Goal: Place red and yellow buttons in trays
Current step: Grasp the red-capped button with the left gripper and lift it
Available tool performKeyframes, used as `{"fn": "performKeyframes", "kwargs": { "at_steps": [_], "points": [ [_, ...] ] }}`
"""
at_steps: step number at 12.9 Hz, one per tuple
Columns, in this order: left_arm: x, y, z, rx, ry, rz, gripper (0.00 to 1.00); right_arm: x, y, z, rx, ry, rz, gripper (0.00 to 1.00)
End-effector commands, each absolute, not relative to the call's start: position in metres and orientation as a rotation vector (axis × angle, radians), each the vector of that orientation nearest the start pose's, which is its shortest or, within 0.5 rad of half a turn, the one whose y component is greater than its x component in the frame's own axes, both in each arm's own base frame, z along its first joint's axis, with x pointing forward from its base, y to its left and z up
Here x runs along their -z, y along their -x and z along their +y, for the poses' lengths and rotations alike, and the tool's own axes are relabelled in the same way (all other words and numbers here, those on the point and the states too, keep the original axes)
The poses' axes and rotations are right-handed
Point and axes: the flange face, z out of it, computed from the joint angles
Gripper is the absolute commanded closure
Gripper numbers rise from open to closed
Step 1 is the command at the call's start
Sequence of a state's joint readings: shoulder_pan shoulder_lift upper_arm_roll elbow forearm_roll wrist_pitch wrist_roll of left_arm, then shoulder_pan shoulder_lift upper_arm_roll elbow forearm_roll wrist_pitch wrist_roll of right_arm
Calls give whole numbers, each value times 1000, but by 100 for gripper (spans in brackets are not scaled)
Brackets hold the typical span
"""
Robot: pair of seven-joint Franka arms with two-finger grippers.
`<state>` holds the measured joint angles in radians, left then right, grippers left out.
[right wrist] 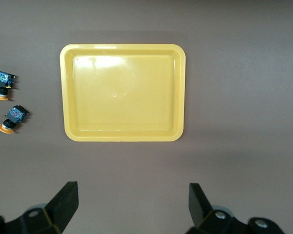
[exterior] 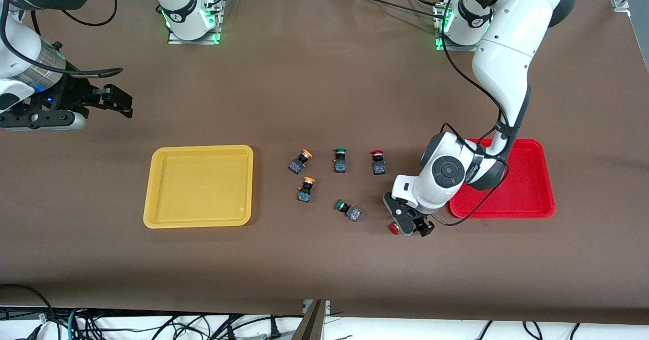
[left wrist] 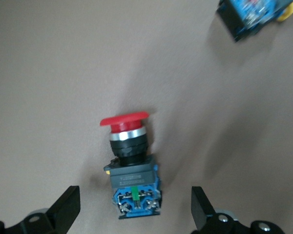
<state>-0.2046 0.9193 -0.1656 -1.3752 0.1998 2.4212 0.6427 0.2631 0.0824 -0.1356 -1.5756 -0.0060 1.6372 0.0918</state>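
Observation:
A red button (exterior: pixel 393 227) lies on its side on the table near the red tray (exterior: pixel 522 190). My left gripper (exterior: pixel 408 226) is low over it and open, one finger on each side of its dark body. In the left wrist view the button (left wrist: pixel 129 161) lies between the fingers (left wrist: pixel 63 209) of my left gripper (left wrist: pixel 134 209), not touched. A second red button (exterior: pixel 377 162) and two yellow buttons (exterior: pixel 300 161) (exterior: pixel 305 189) stand between the trays. The yellow tray (exterior: pixel 197 185) holds nothing. My right gripper (exterior: pixel 114 102) waits open and empty above the right arm's end of the table.
Two green-capped switches (exterior: pixel 339 159) (exterior: pixel 348 210) sit among the buttons. Part of another switch (left wrist: pixel 249 17) shows in the left wrist view. The right wrist view shows the yellow tray (right wrist: pixel 122 92), the two yellow buttons (right wrist: pixel 2 84) (right wrist: pixel 12 119) and my right gripper (right wrist: pixel 132 209).

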Motion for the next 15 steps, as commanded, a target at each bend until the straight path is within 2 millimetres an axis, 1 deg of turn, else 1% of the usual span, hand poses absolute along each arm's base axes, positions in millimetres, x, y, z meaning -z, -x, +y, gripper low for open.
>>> {"fn": "performKeyframes", "kwargs": {
  "at_steps": [1,2,3,4,6,8,9,10,11,12,14,15],
  "points": [
    [-168,-707,-246,238,2640,1638,32,-587,-578,78,-31,3163,-55,0],
    [-160,-706,-242,222,2646,1637,65,-587,-578,78,-34,3163,-55,0],
    [-158,-706,-241,218,2650,1635,88,-587,-578,78,-31,3163,-55,0],
    [-160,-705,-246,223,2644,1645,100,-587,-578,78,-31,3163,-55,0],
    [-169,-707,-250,247,2638,1647,100,-587,-579,78,-26,3165,-77,0],
    [-189,-708,-259,294,2661,1650,100,-587,-580,78,-17,3162,-60,0],
    [-210,-710,-252,306,2677,1620,100,-586,-581,79,-15,3159,-55,0],
    [-220,-711,-236,267,2702,1594,100,-582,-584,82,-13,3156,-74,0],
    [-238,-707,-230,187,2728,1597,100,-578,-585,86,-6,3152,-88,0],
    [-254,-703,-217,62,2748,1589,100,-561,-594,94,-31,3159,-105,0],
    [-274,-686,-194,-231,2758,1567,100,-506,-609,115,-169,3181,-155,0],
    [-279,-679,-173,-375,2769,1531,100,-482,-613,124,-236,3183,-174,0]
  ]
}}
